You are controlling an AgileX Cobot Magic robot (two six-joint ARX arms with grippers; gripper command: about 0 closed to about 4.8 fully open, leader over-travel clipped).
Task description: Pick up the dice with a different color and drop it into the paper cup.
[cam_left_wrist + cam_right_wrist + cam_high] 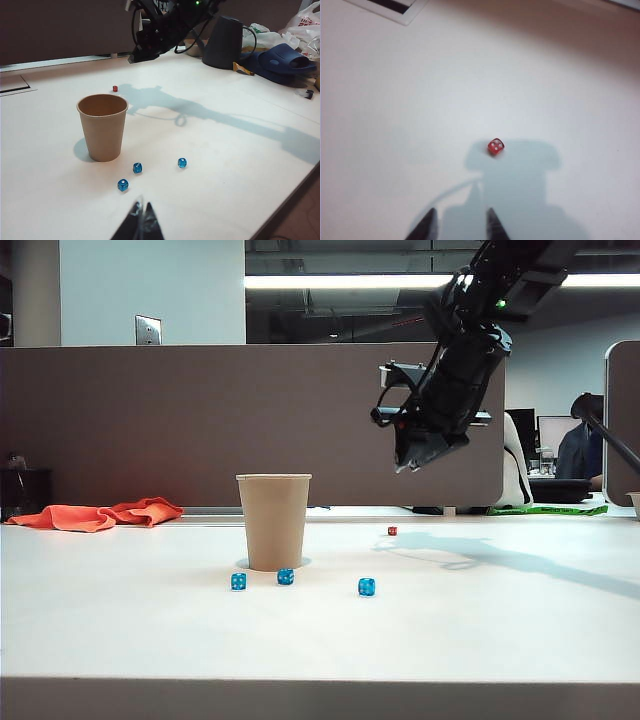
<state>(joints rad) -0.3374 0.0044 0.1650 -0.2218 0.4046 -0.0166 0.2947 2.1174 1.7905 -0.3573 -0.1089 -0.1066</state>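
Note:
The tiny red die [495,146] lies on the white table, seen also as a red speck [392,531] behind and right of the tan paper cup [273,520] and beyond the cup's rim [115,88] in the left wrist view. My right gripper [460,216] hovers high above the die [407,462], jaws open with nothing between them, pointing down at the table. The cup [102,127] stands upright and looks empty. My left gripper [142,210] is shut, its tips together, hanging in front of the blue dice and away from the cup.
Three blue dice [238,582] [286,577] [366,587] lie just in front of the cup. An orange cloth [95,515] lies at the back left. A dark cone-shaped object [224,42] and bags sit beyond the right arm. The table's front edge [320,680] is near.

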